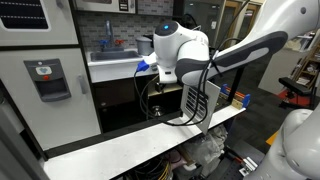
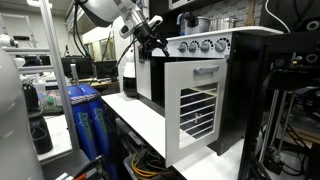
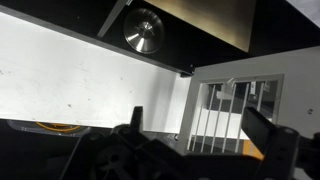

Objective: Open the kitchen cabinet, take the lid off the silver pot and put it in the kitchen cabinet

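In the dark space at the top of the wrist view lies the lid [image 3: 145, 30], round and shiny. It seems to sit inside the kitchen cabinet [image 1: 197, 100]. The cabinet's white door [image 3: 232, 112] with slats stands open off to one side. A white strip [image 3: 70, 75] runs between the lid and the end effector [image 3: 195, 118]. The end effector is well back from the lid. Its two fingers are wide apart and hold nothing.

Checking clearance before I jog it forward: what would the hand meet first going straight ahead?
Most likely the white slatted cabinet door, which lies right between the fingers of the open hand. Depth is unclear.
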Robot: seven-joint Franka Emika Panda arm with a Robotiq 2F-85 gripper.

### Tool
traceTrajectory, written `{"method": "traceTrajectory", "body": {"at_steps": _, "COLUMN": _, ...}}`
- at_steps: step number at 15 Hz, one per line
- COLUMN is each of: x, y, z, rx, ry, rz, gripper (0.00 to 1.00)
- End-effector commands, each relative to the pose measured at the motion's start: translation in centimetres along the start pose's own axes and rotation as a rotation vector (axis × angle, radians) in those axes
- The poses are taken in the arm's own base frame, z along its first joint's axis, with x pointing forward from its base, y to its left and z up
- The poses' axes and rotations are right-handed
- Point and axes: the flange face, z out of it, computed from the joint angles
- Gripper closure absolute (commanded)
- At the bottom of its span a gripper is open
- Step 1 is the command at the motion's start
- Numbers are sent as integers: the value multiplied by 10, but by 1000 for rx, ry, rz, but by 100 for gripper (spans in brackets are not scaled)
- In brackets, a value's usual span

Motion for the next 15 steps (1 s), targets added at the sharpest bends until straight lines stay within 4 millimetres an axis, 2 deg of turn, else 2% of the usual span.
{"method": "traceTrajectory", "body": {"at_steps": 1, "x": 6, "y": -16, "z": -17, "rx": -59, "ry": -24, "rz": 60, "gripper": 0}}
{"method": "traceTrajectory", "body": {"at_steps": 8, "x": 19, "y": -41, "z": -45, "rx": -219, "ry": -100, "rz": 158, "gripper": 0}}
{"method": "traceTrajectory", "body": {"at_steps": 14, "x": 41, "y": -65, "z": -55, "rx": -259, "ry": -107, "rz": 236, "gripper": 0}}
{"method": "traceTrajectory", "body": {"at_steps": 15, "x": 28, "y": -60, "z": -57, "rx": -243, "ry": -98, "rz": 217, "gripper": 0}}
